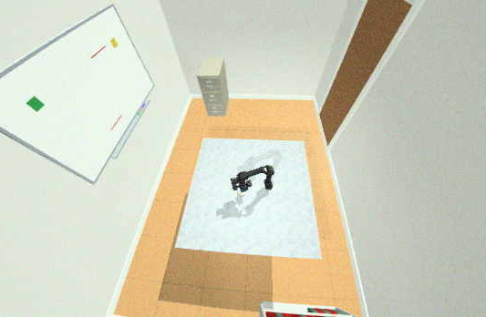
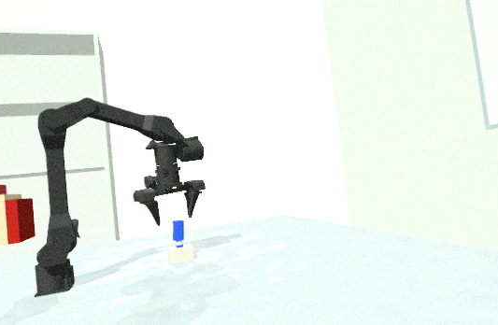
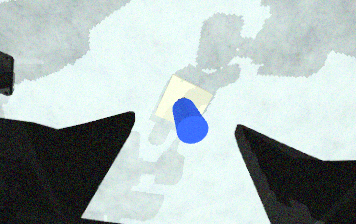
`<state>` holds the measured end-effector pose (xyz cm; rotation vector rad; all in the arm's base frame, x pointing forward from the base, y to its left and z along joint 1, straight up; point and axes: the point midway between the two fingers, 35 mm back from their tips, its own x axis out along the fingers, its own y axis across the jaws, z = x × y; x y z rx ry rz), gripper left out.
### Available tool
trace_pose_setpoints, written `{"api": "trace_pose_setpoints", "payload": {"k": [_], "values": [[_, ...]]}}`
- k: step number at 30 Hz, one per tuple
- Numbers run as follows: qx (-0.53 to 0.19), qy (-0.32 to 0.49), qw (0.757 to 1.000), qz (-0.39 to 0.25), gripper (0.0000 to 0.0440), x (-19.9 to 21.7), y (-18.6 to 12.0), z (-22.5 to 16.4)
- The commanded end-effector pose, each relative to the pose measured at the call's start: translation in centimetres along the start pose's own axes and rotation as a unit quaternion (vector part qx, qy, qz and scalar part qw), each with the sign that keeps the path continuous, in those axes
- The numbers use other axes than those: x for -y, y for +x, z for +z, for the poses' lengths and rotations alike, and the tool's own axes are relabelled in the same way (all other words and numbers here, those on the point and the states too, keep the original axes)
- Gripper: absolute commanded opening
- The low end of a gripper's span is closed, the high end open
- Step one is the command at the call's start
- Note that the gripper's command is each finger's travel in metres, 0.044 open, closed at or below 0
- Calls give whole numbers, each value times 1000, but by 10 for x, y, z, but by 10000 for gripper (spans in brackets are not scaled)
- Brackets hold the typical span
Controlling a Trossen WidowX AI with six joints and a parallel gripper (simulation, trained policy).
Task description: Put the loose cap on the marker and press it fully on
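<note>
The blue cap [image 2: 177,230] [image 3: 192,129] stands upright on top of the marker, above the cream holder block [image 2: 180,254] [image 3: 167,97]. In the exterior view a short white stretch and a thin blue band of the marker show between cap and block; whether the cap is fully on cannot be told. My gripper [image 2: 175,220] [image 3: 185,122] is wide open and empty, pointing down. Its fingertips are just above the cap's top in the exterior view, one to each side, with a gap on both sides in the wrist view. In the top view the block is tiny.
The pale table surface [image 1: 281,228] [image 2: 362,280] carries the arm's shadows. A shelf with red and cream books [image 2: 21,219] stands behind the arm. A filing cabinet [image 1: 212,88] and a whiteboard [image 1: 71,91] are farther off.
</note>
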<state>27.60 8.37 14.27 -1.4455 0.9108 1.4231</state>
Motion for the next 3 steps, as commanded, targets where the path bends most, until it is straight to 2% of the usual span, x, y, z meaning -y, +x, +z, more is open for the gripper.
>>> {"api": "trace_pose_setpoints", "payload": {"k": [1, 3], "values": [[5, -3, 1000, -14, 439, 0, -11, 1], [6, -3, 1000, -17, 433, 0, -15, 2]]}}
